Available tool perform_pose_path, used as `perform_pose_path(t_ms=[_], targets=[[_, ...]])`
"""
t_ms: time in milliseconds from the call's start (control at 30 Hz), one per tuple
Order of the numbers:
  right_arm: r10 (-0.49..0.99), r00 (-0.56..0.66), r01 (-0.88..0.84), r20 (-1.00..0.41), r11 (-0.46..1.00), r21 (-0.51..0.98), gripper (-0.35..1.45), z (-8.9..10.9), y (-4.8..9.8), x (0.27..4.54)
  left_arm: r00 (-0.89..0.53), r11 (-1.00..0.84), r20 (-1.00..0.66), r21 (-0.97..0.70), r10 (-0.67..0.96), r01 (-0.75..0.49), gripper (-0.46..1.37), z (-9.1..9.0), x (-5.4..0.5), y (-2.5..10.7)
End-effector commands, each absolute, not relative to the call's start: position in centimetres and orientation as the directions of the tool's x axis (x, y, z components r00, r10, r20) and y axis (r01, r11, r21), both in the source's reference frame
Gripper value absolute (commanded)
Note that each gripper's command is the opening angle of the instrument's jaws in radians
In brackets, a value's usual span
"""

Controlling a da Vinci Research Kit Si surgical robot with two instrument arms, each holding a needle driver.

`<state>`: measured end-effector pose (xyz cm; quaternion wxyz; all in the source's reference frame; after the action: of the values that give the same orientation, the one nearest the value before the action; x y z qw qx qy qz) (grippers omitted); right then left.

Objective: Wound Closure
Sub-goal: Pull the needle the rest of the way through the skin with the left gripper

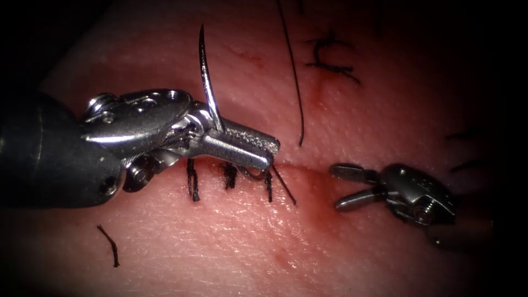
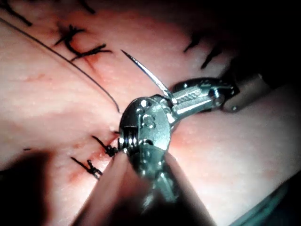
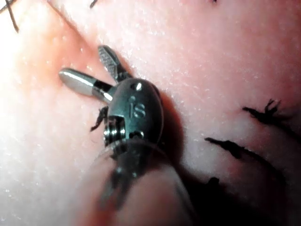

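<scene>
While several dark stitches (image 1: 192, 180) already cross the left stretch of the cut (image 1: 308, 168), the stretch from the left gripper's tip rightward toward the right gripper looks unstitched, so by my judgement the closure is partly done, with the right part left to close. Knotted thread ends (image 1: 330, 60) lie far up on the tissue (image 1: 231, 242), and a loose cut piece (image 1: 108, 245) lies near, at the left. The left gripper (image 1: 258, 151) is pressed together on the needle (image 1: 208, 82), pinching it along its lower curve; from that grip the long sharp end stands up and away toward the far side, clear of the tissue, while the short remaining bend curls under the jaws just above the cut. I cannot tell whether that hidden bend touches the tissue. In the left wrist view the same gripper (image 2: 188, 100) holds the needle (image 2: 146, 73) with its point free in the air. Thread (image 1: 294, 71) runs from the far side down to end just right of the left gripper, close to the cut. The right gripper (image 1: 346, 188) sits to the right, just near the cut, with its jaws spread and holding nothing; the right wrist view shows it (image 3: 87, 70) gaping over bare tissue, well apart from the needle.
</scene>
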<state>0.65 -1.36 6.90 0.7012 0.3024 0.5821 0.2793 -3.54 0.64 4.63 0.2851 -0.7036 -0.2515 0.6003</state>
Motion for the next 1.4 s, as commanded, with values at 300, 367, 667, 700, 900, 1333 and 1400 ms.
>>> perform_pose_path(t_ms=[300,367,667,700,900,1333,1400], targets=[[0.743,0.167,-0.035,-0.648,0.661,0.750,1.05,6.89,-1.37,0.65,0.106,-0.915,-0.947,-0.321,0.304,-0.244,-0.35,4.49,-3.18,0.85],[0.743,0.167,-0.035,-0.648,0.661,0.750,1.05,6.89,-1.37,0.66,0.081,-0.921,-0.962,-0.273,0.261,-0.277,-0.35,4.46,-3.10,0.94],[0.743,0.168,-0.031,-0.648,0.661,0.749,1.04,6.90,-1.38,0.66,0.018,-0.897,-0.998,-0.062,0.059,-0.437,-0.35,4.31,-2.72,1.41],[0.743,0.168,-0.031,-0.648,0.661,0.749,1.04,6.90,-1.38,0.66,0.011,-0.895,-0.999,-0.046,0.045,-0.443,-0.35,4.30,-2.71,1.43],[0.742,0.168,-0.031,-0.648,0.661,0.749,1.03,6.90,-1.38,0.66,-0.011,-0.891,-1.000,-0.003,0.009,-0.453,-0.35,4.28,-2.72,1.42],[0.743,0.168,-0.030,-0.648,0.661,0.750,1.03,6.89,-1.39,0.67,-0.021,-0.891,-1.000,0.014,-0.004,-0.453,-0.35,4.34,-2.71,1.33],[0.743,0.168,-0.031,-0.648,0.661,0.750,1.03,6.89,-1.38,0.67,-0.021,-0.891,-1.000,0.014,-0.005,-0.453,-0.35,4.34,-2.71,1.33]])
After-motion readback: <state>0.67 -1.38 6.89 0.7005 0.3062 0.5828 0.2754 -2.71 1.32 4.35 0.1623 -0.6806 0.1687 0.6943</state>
